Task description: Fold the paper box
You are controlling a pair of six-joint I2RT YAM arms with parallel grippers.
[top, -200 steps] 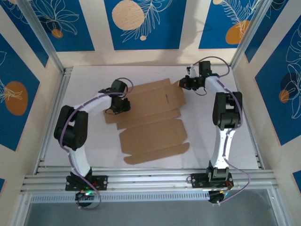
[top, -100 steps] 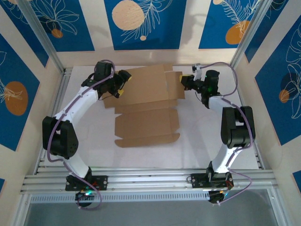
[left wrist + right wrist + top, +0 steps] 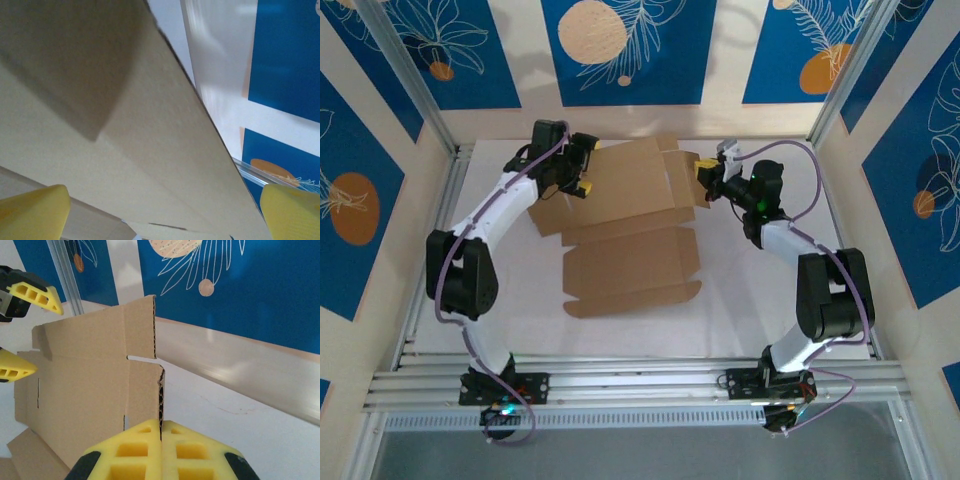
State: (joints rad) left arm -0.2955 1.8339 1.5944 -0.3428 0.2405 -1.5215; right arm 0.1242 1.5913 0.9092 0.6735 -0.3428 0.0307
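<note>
The paper box (image 3: 630, 250) is a brown die-cut cardboard sheet on the white table. Its near half lies flat and its far panel (image 3: 625, 180) is tilted up. My right gripper (image 3: 704, 172) is shut on that panel's right edge; in the right wrist view the yellow fingertips (image 3: 161, 440) pinch the corrugated edge of the box (image 3: 85, 385). My left gripper (image 3: 585, 166) stands open at the panel's left edge. Its yellow fingers (image 3: 35, 212) are spread wide, with the cardboard (image 3: 125, 125) running between them and close to the camera. It also shows across the panel in the right wrist view.
Cream and blue patterned walls (image 3: 625, 45) enclose the table closely behind the raised panel. Aluminium posts (image 3: 415, 85) stand at the back corners, and a rail (image 3: 640, 380) runs along the near edge by the arm bases.
Both arms went to the back of the table, lifting the box's far panel. The left gripper then opened wide and let go of the left edge. The right gripper stayed shut on the right edge.
</note>
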